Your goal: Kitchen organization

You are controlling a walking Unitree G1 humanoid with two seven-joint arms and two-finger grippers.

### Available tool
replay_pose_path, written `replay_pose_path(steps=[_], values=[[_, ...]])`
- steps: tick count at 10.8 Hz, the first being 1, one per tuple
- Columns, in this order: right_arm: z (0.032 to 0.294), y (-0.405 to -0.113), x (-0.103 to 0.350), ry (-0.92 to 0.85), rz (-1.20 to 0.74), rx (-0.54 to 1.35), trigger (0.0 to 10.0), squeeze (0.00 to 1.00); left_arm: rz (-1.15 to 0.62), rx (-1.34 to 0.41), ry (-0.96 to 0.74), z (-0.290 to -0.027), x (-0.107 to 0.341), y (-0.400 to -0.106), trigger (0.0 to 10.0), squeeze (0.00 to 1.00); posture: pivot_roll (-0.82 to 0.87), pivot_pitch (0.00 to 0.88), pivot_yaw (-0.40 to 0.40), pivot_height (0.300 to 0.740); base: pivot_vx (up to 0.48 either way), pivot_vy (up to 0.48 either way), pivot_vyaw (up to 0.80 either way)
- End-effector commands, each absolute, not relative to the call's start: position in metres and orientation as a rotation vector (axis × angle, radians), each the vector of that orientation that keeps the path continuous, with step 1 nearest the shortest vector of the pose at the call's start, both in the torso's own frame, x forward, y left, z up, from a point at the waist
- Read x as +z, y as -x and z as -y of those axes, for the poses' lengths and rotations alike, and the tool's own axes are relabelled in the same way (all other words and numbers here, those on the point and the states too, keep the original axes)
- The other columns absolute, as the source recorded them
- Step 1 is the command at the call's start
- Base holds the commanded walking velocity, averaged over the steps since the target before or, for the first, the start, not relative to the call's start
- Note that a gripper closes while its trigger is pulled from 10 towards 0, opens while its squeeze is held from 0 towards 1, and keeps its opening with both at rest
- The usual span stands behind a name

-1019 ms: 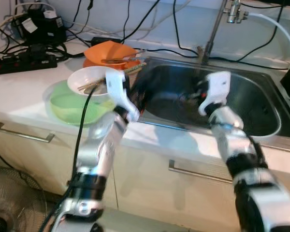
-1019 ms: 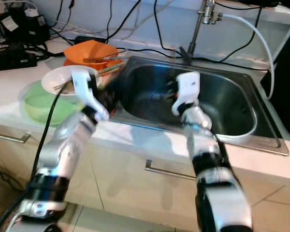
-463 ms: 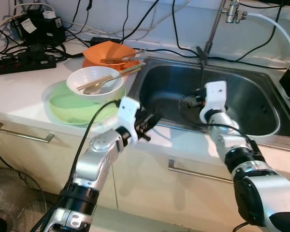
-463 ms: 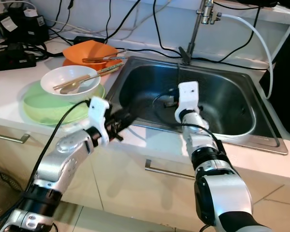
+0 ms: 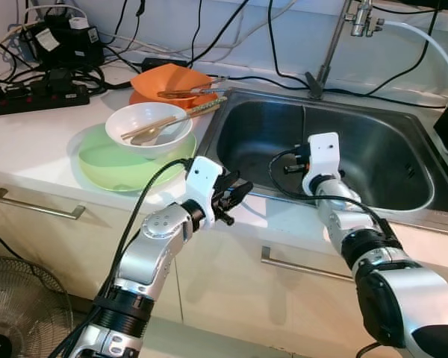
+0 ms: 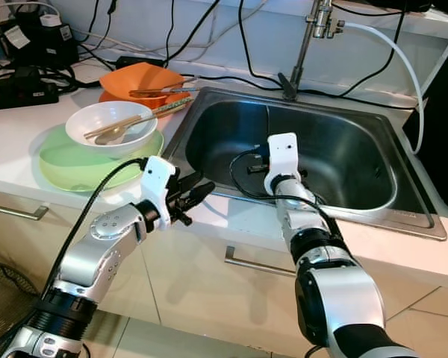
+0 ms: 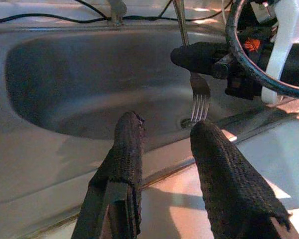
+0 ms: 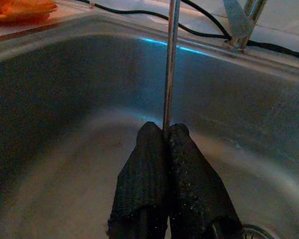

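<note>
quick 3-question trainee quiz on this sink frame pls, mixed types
1. True or false: the right pincer is shut on the fork, held over the sink.
2. Multiple choice: the white bowl sits on
A. the green plate
B. the sink floor
C. the orange dish
3. Fill in: the left pincer hovers at the sink's front edge with its fingers ____.

Key: 1 true. 2 A. 3 open, holding nothing.
</note>
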State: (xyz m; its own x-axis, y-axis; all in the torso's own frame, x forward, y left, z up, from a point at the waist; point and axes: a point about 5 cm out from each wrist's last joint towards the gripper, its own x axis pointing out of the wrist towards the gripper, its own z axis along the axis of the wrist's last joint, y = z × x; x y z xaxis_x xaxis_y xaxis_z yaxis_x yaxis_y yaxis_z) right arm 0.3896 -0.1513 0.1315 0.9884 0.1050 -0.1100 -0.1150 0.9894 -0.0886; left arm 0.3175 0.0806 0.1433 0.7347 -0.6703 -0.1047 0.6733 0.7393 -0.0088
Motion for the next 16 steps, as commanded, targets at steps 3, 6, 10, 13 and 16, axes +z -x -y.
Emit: replay_pose_path(steps=[3, 6, 10, 13, 16], values=[[0.148, -0.393, 0.137, 0.103, -0.095, 0.112, 10.0, 0.00, -0.194, -0.744, -0.089, -0.081, 0.126, -0.312, 10.0, 0.00, 0.25, 0.000, -0.045, 0.740, 0.000, 0.000, 0.00], [0.147, -0.392, 0.136, 0.091, -0.098, 0.124, 10.0, 1.00, -0.197, -0.744, -0.095, -0.081, 0.125, -0.310, 10.0, 0.00, 0.25, 0.000, -0.044, 0.740, 0.000, 0.000, 0.00], [0.147, -0.392, 0.135, 0.103, -0.096, 0.121, 10.0, 0.74, -0.199, -0.745, -0.105, -0.080, 0.125, -0.309, 10.0, 0.00, 0.25, 0.000, -0.045, 0.740, 0.000, 0.000, 0.00], [0.144, -0.395, 0.155, 0.073, 0.033, 0.154, 10.0, 0.00, -0.133, -0.681, -0.142, -0.081, 0.129, -0.315, 10.0, 0.00, 0.23, 0.000, -0.043, 0.740, 0.000, 0.000, 0.00], [0.145, -0.394, 0.184, 0.040, 0.223, 0.182, 10.0, 0.00, -0.064, -0.628, -0.135, -0.081, 0.134, -0.320, 10.0, 0.00, 0.20, 0.000, -0.042, 0.740, 0.000, 0.000, 0.00]])
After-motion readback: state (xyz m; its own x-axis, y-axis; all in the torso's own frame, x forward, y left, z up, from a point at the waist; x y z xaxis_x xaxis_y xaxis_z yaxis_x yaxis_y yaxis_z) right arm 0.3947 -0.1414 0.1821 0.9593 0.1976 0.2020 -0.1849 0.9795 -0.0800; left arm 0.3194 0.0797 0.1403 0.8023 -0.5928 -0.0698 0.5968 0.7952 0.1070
